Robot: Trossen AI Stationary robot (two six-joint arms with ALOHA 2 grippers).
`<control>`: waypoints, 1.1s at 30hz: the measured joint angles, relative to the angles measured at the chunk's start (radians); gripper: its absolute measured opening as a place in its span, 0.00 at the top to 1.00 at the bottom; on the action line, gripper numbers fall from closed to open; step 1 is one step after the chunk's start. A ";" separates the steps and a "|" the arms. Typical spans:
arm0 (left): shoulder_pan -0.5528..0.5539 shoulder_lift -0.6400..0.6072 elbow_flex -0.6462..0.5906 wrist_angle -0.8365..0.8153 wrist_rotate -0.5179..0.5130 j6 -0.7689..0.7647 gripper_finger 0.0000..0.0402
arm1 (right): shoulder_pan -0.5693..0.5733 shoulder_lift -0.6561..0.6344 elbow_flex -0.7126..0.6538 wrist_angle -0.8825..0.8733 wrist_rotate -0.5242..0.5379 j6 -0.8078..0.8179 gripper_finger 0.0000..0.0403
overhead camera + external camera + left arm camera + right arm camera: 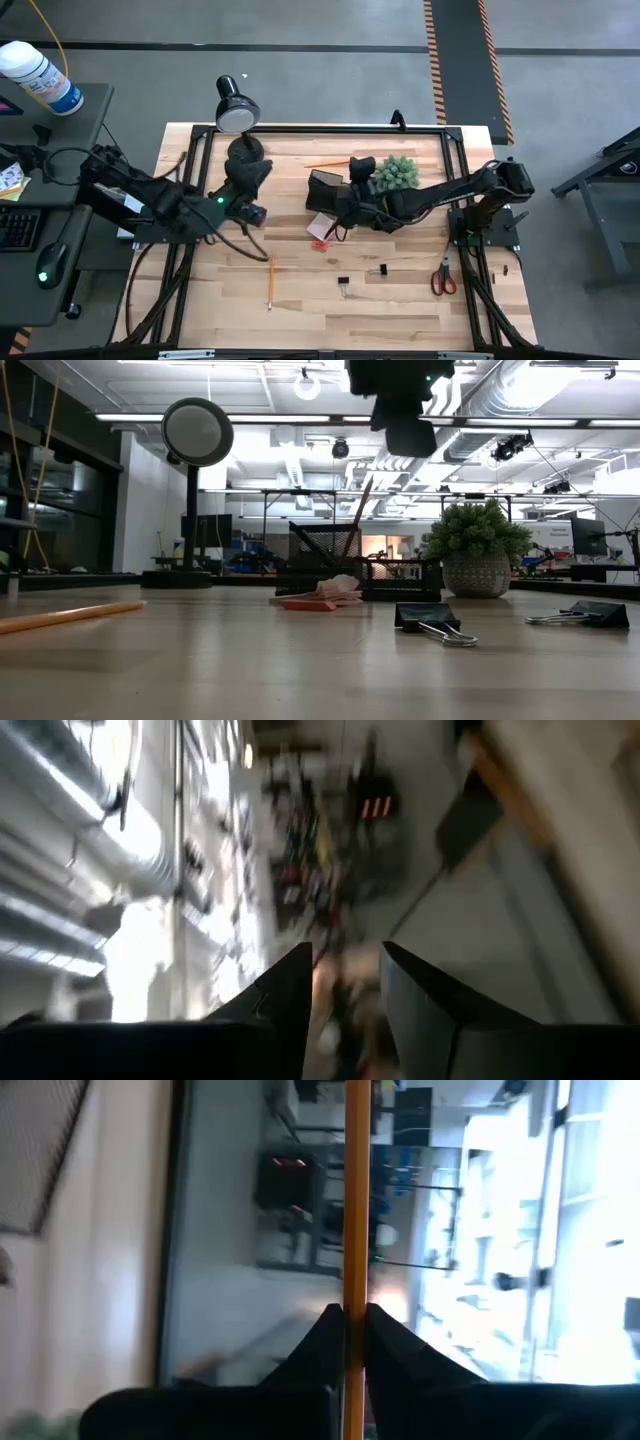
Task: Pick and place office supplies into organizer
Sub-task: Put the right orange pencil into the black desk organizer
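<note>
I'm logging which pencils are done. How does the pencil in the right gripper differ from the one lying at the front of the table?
The held pencil is clamped between the right gripper's fingers, off the wood, near the organizer. The loose pencil lies flat on the table, untouched and far from the organizer. Both are thin and orange-yellow.

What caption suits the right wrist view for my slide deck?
Right gripper shut on an orange pencil, with the room beyond.
</note>
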 joint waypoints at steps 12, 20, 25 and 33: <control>0.000 -0.107 0.093 -0.149 0.392 -0.432 0.74 | -0.007 0.089 0.000 -0.061 0.047 -0.256 0.97; -0.001 -0.130 0.104 -0.247 0.479 -0.548 0.74 | -0.059 0.126 -0.001 -0.204 0.084 -0.214 0.97; 0.000 -0.133 0.103 -0.283 0.477 -0.565 0.74 | -0.085 0.091 0.001 -0.211 0.062 -0.232 0.97; 0.000 -0.133 0.103 -0.276 0.477 -0.568 0.74 | -0.033 0.084 0.000 -0.311 0.020 -0.263 0.97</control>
